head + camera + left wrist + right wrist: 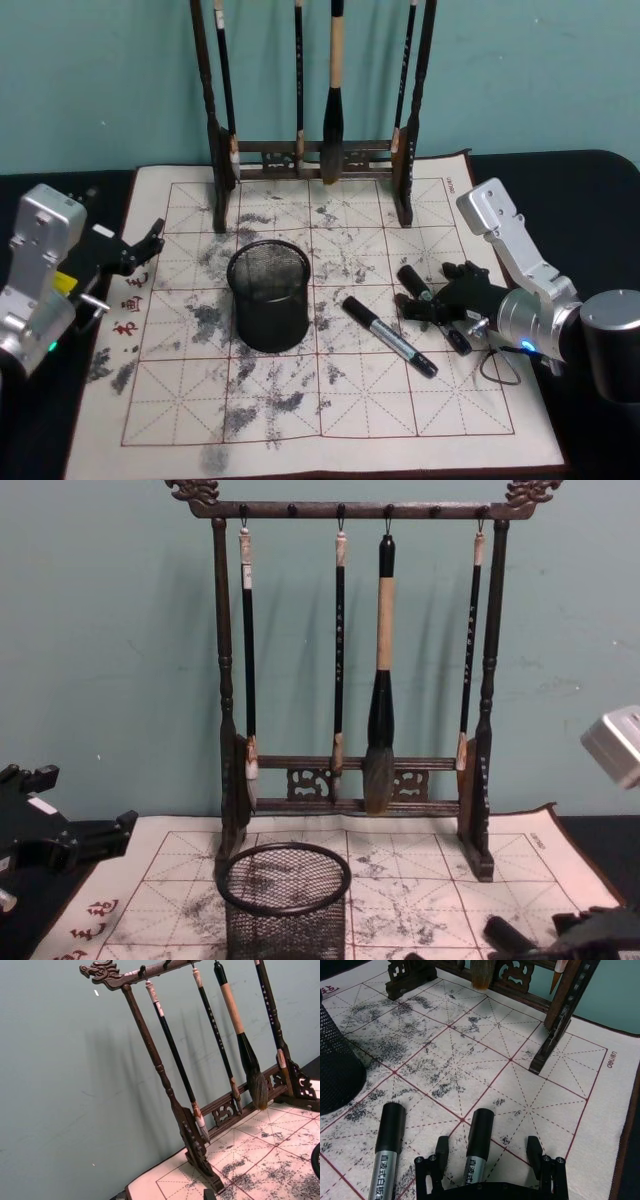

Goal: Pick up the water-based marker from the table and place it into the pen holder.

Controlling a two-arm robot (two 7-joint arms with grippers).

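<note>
While the left gripper (138, 247) sits at the left edge of the mat (330, 400), well apart from the other items (open or closed: cannot tell), the right gripper (487, 1144) is low over the mat's right part. Its fingers (441, 1150) are spread and straddle the marker (478, 1146), with a gap on each side; nothing is pinched. The marker lies flat on the mat, right of the holder (268, 300) and apart from it, black cap pointing toward the rack (310, 160). A second marker (390, 337) lies flat between the holder and the right gripper, outside the fingers and roughly parallel to the first. The holder stands upright mid-mat, in front of the rack. Four brushes (380, 680) hang from the rack's top bar.
</note>
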